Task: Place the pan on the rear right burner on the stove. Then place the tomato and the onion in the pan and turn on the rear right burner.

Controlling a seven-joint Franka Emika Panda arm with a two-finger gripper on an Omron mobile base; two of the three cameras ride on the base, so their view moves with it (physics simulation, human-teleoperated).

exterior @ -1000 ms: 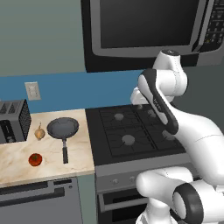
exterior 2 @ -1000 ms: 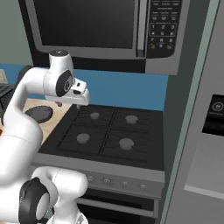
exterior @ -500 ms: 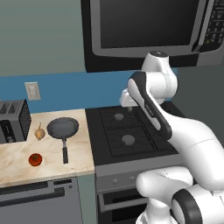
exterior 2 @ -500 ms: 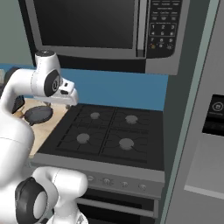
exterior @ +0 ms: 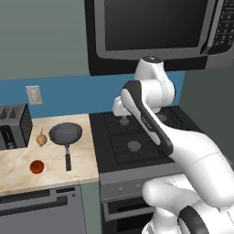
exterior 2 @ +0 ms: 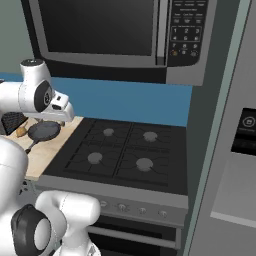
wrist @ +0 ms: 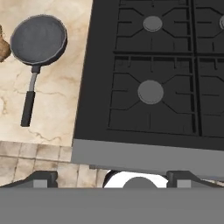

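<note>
A: So, which step is running?
B: The first one: the gripper [exterior 2: 64,114], jaws spread wide and holding nothing, is hanging over the stove [exterior: 137,137] near its left edge.
A: And the pan [wrist: 38,39]?
B: It is sitting on the counter [exterior: 82,155] beside the onion [exterior: 41,138]. Next, I judge, the hand needs lowering onto its handle.

The pan [exterior: 65,134] is dark grey with a black handle. The tomato [exterior: 37,167] is glossy red, the onion [exterior: 41,139] pale tan. The tabletop [exterior: 82,157] is cream, veined like marble. The stove [exterior: 137,137] is black with grey burner caps.
</note>
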